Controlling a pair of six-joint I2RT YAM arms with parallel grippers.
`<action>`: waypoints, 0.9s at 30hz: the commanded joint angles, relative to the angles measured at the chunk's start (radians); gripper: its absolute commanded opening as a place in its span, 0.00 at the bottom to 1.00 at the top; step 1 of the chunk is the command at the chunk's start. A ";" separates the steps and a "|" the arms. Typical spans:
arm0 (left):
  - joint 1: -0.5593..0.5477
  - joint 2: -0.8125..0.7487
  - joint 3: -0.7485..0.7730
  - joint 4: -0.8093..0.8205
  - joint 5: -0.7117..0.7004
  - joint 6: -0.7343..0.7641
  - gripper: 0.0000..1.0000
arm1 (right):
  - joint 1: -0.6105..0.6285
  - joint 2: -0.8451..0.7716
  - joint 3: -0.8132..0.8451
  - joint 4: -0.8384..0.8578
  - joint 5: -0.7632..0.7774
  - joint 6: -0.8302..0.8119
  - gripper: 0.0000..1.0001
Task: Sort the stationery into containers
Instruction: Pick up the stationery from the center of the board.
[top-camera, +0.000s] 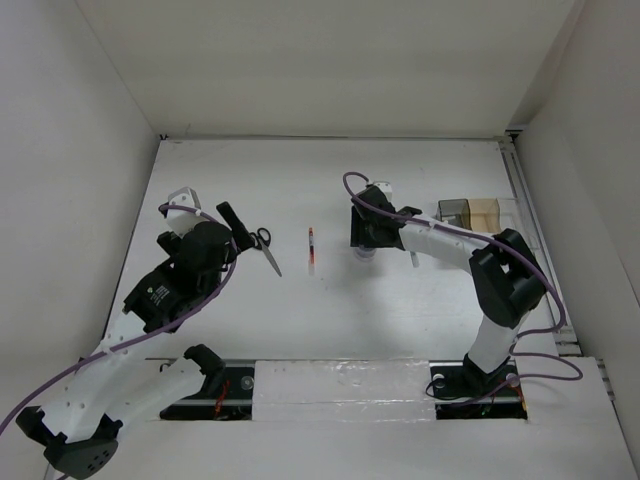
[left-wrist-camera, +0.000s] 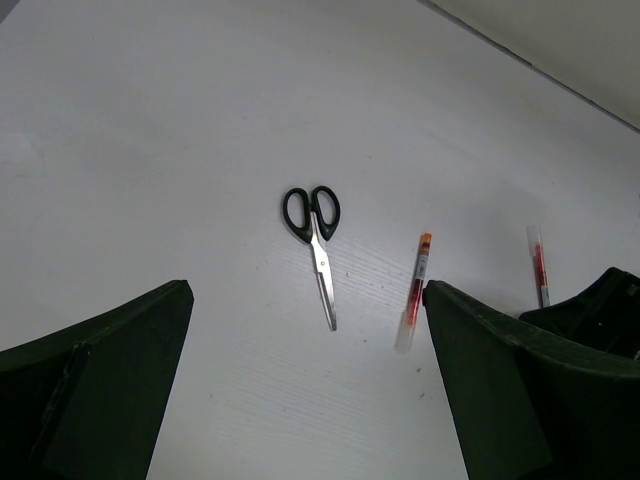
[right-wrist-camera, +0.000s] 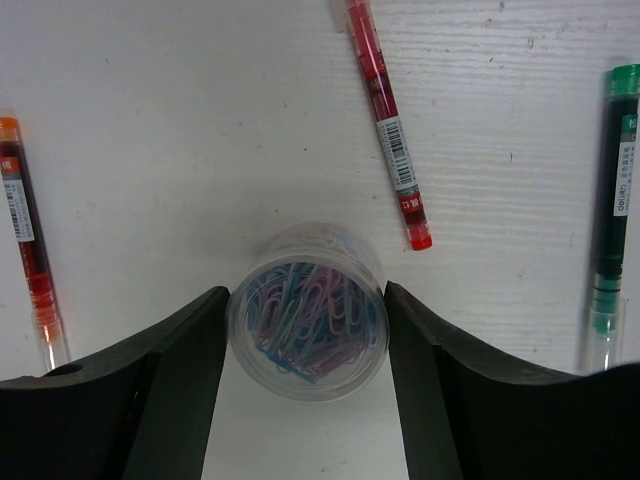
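While hovering above scissors (left-wrist-camera: 318, 255) and a red pen (left-wrist-camera: 417, 280), holds left gripper (left-wrist-camera: 305, 288) spread wide, empty. Presses right gripper (right-wrist-camera: 306, 292) against both sides of clear tub of paper clips (right-wrist-camera: 305, 335), upright on table (top-camera: 250, 180) near another red pen (right-wrist-camera: 390, 150) and green pen (right-wrist-camera: 612, 200).

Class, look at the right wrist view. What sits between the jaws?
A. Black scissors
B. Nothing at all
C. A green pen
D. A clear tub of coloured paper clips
D: a clear round tub filled with coloured paper clips sits on the table between the jaws of the right gripper.
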 joint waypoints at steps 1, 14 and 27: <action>0.003 -0.011 -0.006 0.026 -0.002 0.012 1.00 | -0.008 -0.001 -0.001 0.046 0.012 -0.002 0.51; 0.003 -0.020 -0.006 0.026 -0.002 0.012 1.00 | 0.002 -0.054 -0.021 0.046 -0.016 -0.002 0.00; 0.003 -0.030 -0.006 0.026 -0.002 0.012 1.00 | -0.182 -0.235 0.125 -0.101 0.010 -0.059 0.00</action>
